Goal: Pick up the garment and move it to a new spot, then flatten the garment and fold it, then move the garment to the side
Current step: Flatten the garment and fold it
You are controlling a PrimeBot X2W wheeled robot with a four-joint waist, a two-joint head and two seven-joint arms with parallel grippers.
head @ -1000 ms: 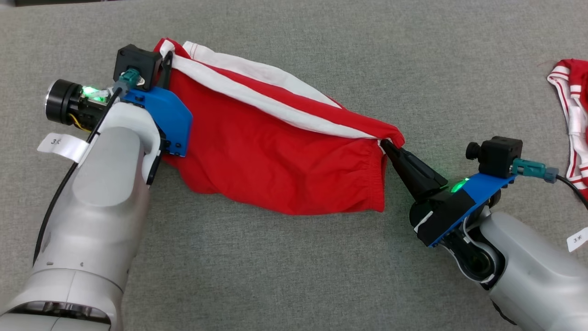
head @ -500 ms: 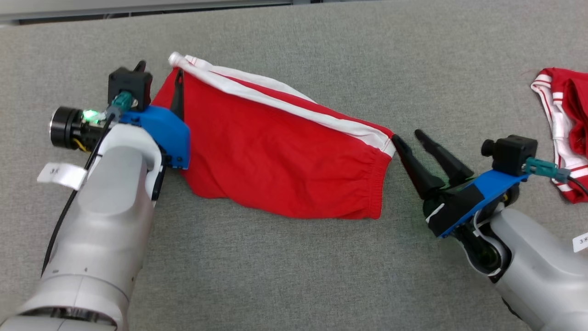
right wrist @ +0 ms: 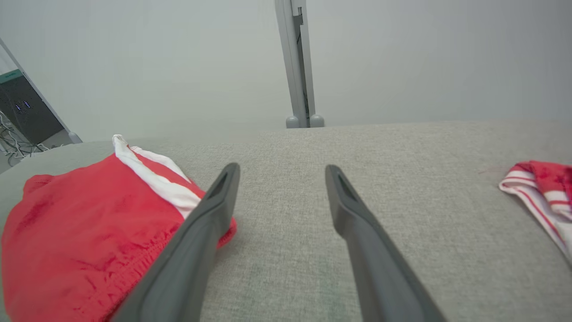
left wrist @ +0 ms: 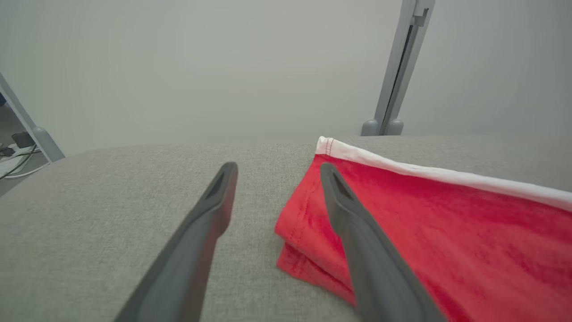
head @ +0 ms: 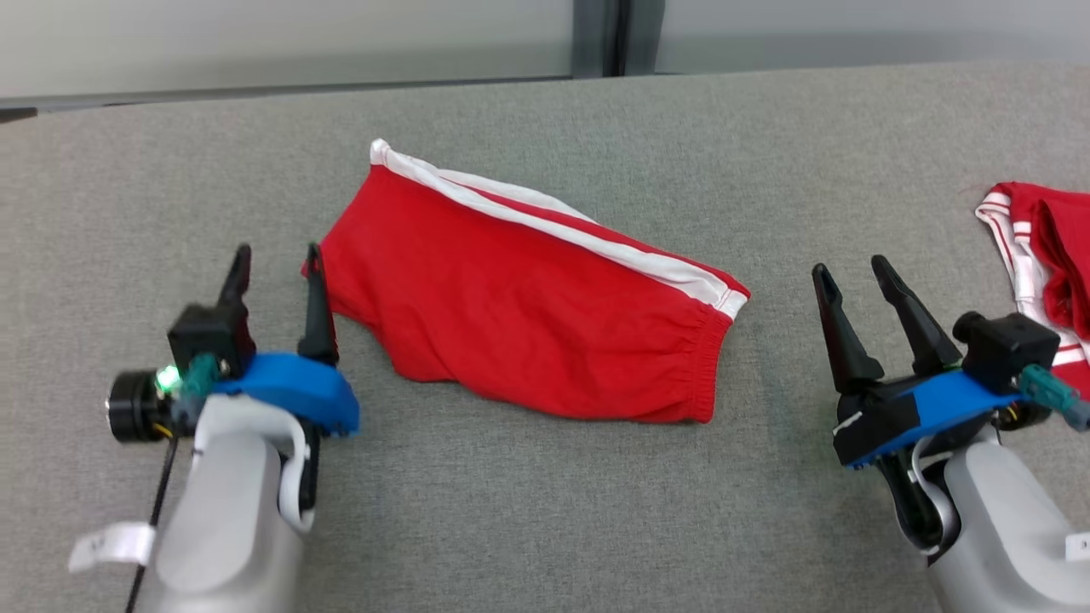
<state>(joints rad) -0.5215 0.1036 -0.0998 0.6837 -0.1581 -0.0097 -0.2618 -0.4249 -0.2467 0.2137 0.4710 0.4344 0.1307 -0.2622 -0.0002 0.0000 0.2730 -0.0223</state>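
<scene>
The garment (head: 528, 315) is a pair of red shorts with white side stripes, lying folded on the grey table, its elastic waistband at the right end. My left gripper (head: 277, 260) stands open just left of the garment's left edge, holding nothing. In the left wrist view the garment (left wrist: 447, 241) lies beside and partly behind the right finger. My right gripper (head: 851, 271) is open too, a short way right of the waistband and apart from it. The right wrist view has the garment (right wrist: 85, 223) at the lower left.
A second red and white striped piece of clothing (head: 1043, 255) lies at the table's right edge, also at the right in the right wrist view (right wrist: 543, 188). The grey table (head: 553, 511) ends at a far edge, with a pale wall and a post (head: 600, 38) behind.
Both grippers went from shut on the garment's ends to open and drew back toward me. The garment dropped flat onto the table. The head camera tilted up, so the far edge now shows.
</scene>
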